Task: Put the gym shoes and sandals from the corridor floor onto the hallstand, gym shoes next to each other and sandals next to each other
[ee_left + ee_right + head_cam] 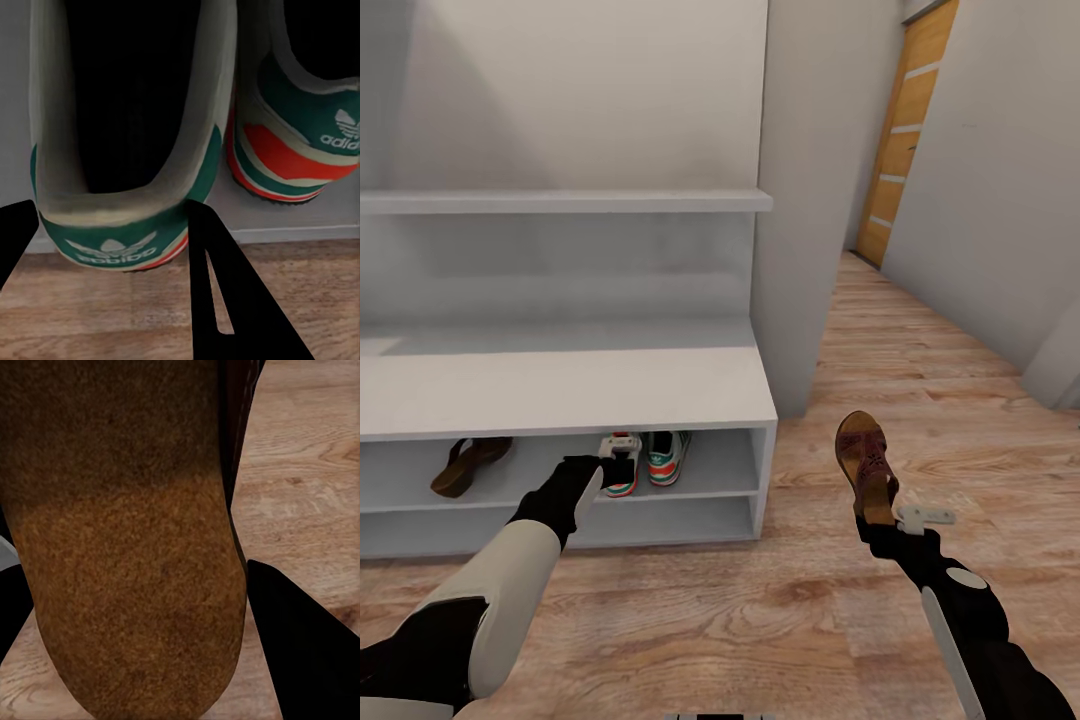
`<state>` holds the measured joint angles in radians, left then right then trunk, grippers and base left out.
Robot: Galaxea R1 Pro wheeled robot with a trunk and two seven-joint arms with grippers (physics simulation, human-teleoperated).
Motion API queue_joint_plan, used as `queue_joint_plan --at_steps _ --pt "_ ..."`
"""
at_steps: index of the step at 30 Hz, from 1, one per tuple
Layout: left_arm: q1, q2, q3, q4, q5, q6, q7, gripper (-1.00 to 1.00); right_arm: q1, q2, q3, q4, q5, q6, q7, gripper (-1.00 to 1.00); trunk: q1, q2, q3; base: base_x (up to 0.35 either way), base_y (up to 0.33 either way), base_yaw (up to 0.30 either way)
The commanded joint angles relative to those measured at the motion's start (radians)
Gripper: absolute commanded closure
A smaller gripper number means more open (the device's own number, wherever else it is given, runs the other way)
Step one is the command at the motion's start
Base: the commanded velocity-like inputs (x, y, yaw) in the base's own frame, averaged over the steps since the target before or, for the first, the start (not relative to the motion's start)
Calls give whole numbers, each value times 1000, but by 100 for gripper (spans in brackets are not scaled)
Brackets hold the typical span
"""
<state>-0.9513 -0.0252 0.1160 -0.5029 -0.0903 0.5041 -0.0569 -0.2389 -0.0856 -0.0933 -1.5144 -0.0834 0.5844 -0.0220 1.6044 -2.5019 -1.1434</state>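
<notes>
1. Wood-plank corridor floor runs past the pale hallstand.
2. Upper slot holds one sandal at left and two gym shoes side by side at right.
3. Left gripper at the nearer sneaker's heel, fingers straddling it; grip state unclear.
4. Right gripper clamped on the second sandal, held above the floor, clear of the rack.
</notes>
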Motion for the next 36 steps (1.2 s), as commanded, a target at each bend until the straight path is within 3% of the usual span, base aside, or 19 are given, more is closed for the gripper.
queue_joint_plan --at_steps 1,36 --pt "-1 -2 8 -2 -10 5 -6 100 0 0 0 -1 -9 5 -3 100 0 0 -1 49 0 0" --pt "26 -1 10 -2 -9 -39 -6 100 0 0 0 -1 -9 5 -3 100 0 0 -1 27 0 0"
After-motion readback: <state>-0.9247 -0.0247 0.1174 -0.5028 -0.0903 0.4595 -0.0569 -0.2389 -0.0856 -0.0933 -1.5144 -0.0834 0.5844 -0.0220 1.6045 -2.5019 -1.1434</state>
